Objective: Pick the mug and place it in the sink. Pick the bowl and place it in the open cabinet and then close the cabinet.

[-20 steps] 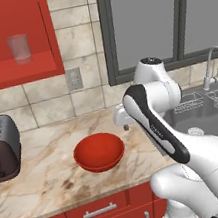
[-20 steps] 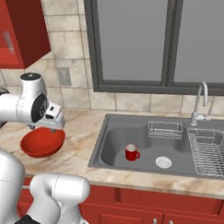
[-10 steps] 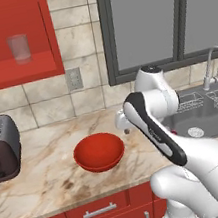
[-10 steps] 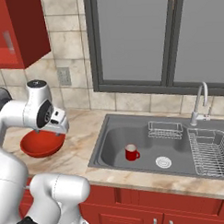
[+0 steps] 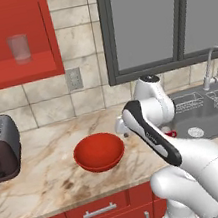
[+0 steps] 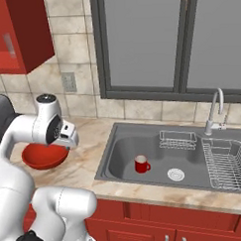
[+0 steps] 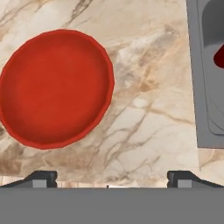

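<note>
Swinging left from the sink (image 6: 119, 157) toward the bowl (image 7: 54, 87) at upper left, gripper (image 7: 111, 177) released; mug (image 6: 141, 164) already delivered

Glossy white rounded arm (image 5: 192, 167) segments with dark joints.

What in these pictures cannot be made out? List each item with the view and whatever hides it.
- Small glossy red mug: left base view, mostly hidden behind the white arm; hand view, cut off at the right edge.
- Wide shallow red bowl: right base view, its far rim covered by the gripper.
- Red wall cabinet: right base view, cut by the left edge, interior partly seen.
- Claw: hand view, just the two tips show, wide apart, empty.
- Dark toaster: left base view, cut off at the left edge.
</note>
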### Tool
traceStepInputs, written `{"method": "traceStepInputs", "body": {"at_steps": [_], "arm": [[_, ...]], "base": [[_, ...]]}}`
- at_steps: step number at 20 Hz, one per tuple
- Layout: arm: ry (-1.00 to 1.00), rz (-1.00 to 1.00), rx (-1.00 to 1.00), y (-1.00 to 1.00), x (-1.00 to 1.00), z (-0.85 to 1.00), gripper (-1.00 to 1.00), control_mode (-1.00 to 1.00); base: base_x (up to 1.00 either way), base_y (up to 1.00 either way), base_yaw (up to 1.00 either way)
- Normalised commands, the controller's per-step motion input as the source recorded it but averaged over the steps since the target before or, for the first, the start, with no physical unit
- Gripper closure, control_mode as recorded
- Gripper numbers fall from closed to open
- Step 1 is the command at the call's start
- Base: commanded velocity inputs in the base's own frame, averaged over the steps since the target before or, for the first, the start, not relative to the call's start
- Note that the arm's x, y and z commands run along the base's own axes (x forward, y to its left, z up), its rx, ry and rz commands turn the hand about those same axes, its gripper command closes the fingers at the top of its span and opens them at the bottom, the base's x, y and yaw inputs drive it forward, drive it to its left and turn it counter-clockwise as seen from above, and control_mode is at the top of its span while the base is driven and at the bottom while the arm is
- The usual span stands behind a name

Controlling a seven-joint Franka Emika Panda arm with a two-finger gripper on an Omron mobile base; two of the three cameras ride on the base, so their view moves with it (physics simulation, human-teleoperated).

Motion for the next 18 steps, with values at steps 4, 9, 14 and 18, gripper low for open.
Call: {"method": "traceStepInputs", "body": {"at_steps": [4, 9, 14, 18], "arm": [[0.0, 0.0, 0.0, 0.0, 0.39, -0.24, -1.0, -1.0], [0.0, 0.0, 0.0, 0.0, 0.37, -0.28, -1.0, -1.0], [0.0, 0.0, 0.0, 0.02, 0.3, -0.35, -1.0, -1.0], [0.0, 0.0, 0.0, 0.14, 0.26, -0.32, -1.0, -1.0]], "base": [[0.0, 0.0, 0.0], [0.0, 0.0, 0.0], [0.0, 0.0, 0.0], [0.0, 0.0, 0.0]]}}
